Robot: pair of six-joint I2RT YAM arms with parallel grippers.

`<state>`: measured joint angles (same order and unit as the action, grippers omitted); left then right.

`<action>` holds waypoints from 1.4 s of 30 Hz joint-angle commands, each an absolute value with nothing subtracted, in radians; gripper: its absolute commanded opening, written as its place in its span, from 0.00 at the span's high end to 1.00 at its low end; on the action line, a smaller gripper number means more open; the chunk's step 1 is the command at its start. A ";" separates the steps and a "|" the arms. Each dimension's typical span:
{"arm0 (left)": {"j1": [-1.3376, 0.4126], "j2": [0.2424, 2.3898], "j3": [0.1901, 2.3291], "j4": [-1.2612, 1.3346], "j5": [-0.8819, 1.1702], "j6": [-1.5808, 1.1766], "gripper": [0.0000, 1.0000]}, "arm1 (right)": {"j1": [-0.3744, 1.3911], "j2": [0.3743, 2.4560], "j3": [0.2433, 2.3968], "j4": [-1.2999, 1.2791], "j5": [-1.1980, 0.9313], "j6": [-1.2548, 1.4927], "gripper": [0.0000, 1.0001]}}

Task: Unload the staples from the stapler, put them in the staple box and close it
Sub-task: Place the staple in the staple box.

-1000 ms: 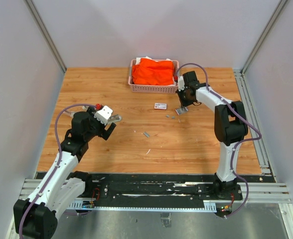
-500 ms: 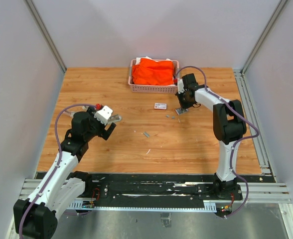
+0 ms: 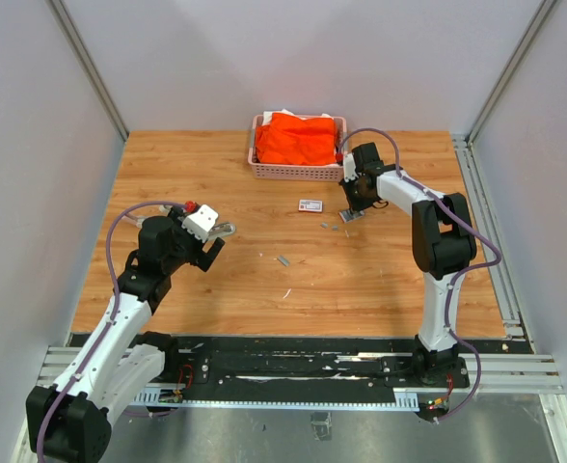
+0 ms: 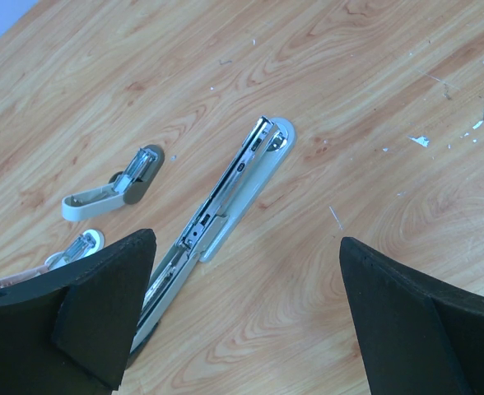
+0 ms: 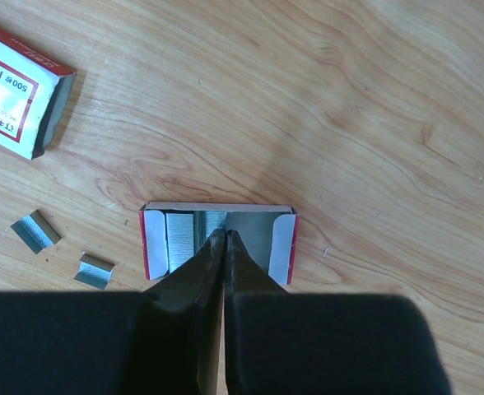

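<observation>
The stapler (image 4: 230, 191) lies folded open flat on the wood, its silver magazine rail exposed. My left gripper (image 4: 246, 240) hangs above its near end, open, with the stapler by the left finger (image 4: 102, 313). In the top view this gripper (image 3: 211, 243) is beside the stapler (image 3: 224, 230). My right gripper (image 5: 226, 234) is shut, its tips inside a small open red-and-white box tray (image 5: 283, 247) that holds silvery strips of staples (image 5: 179, 240). Loose short staples (image 5: 36, 230) (image 5: 94, 270) lie left of the tray, with more near the table's middle (image 3: 283, 259).
A closed white box with a red label (image 5: 16, 107) (image 3: 310, 204) lies left of the tray. Two small staplers (image 4: 114, 183) (image 4: 79, 247) lie left of the open one. A pink basket (image 3: 296, 174) with orange cloth stands at the back.
My right gripper has come in and down over the open box tray, its tips now inside it. The left arm has not moved.
</observation>
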<state>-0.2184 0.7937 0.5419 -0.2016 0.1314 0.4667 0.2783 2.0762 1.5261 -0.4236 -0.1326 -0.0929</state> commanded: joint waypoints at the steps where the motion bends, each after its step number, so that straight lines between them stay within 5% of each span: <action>1: -0.221 0.797 0.526 -0.163 0.139 0.474 0.02 | 0.265 2.083 1.513 -0.429 -0.157 -0.084 0.97; 42: -0.220 0.794 0.526 -0.166 0.137 0.477 0.02 | 0.364 1.986 1.524 -0.465 -0.213 -0.143 0.81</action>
